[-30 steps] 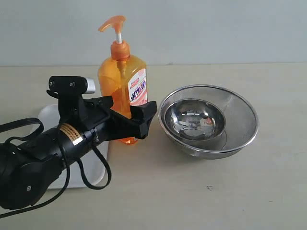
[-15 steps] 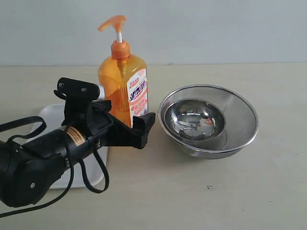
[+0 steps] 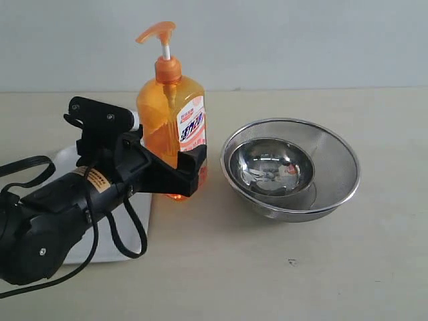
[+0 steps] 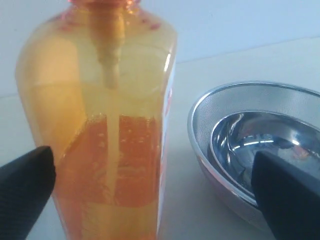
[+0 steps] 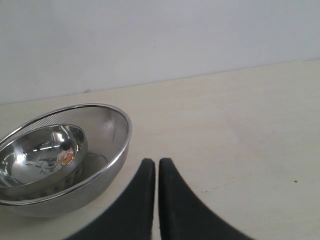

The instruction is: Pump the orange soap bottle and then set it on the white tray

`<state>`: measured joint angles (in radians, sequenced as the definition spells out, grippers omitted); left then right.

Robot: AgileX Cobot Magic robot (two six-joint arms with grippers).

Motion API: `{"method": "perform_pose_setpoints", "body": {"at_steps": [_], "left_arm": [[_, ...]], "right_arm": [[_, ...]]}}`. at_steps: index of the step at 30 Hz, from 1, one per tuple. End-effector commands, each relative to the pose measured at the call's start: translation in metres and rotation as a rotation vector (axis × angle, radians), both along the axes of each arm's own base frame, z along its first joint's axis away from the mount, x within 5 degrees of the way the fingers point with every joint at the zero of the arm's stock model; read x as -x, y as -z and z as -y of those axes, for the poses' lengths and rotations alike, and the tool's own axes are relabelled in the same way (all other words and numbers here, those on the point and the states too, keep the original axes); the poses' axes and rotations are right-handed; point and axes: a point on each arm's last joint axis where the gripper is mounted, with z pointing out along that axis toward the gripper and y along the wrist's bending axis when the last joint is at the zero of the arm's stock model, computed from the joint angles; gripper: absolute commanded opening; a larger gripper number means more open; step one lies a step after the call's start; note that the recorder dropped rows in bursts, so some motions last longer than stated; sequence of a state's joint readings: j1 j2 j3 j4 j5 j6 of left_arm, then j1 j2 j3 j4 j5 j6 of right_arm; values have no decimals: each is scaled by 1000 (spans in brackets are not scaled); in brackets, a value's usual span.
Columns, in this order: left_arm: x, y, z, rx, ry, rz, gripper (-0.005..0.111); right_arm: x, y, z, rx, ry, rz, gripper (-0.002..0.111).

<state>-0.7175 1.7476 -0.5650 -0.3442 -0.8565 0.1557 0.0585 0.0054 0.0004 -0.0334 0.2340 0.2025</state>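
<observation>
Exterior view: the tall orange plastic soap bottle (image 3: 160,110) stands on the bench (image 3: 301,267) beside the flat white tray (image 3: 93,253), not yet on it. Jaws of the left gripper (image 3: 164,155) sit wide apart in front of it, not squeezing. The right gripper (image 5: 156,170) is pressed together, empty.

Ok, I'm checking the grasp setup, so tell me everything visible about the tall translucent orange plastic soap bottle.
The orange soap bottle stands upright on the beige table, between the flat white tray and the nested steel bowls. It is translucent plastic, partly filled, with an orange pump head raised on a white stem and a white label on one face. The open left gripper is in front of its body; contact can't be told.
</observation>
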Motion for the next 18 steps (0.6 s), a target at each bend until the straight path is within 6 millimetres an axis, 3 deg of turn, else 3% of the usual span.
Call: {"method": "perform_pose_setpoints", "body": {"at_steps": [1, 12, 18], "left_arm": [[-2, -9, -1, 14, -14, 65, 105], [-12, -13, -10, 0, -50, 98, 107], [-12, -18, -6, 35, 12, 140, 107]], "right_arm": [[0, -2, 0, 0, -3, 18, 0], [0, -2, 0, 0, -3, 18, 0], [0, -2, 0, 0, -3, 18, 0]]}}
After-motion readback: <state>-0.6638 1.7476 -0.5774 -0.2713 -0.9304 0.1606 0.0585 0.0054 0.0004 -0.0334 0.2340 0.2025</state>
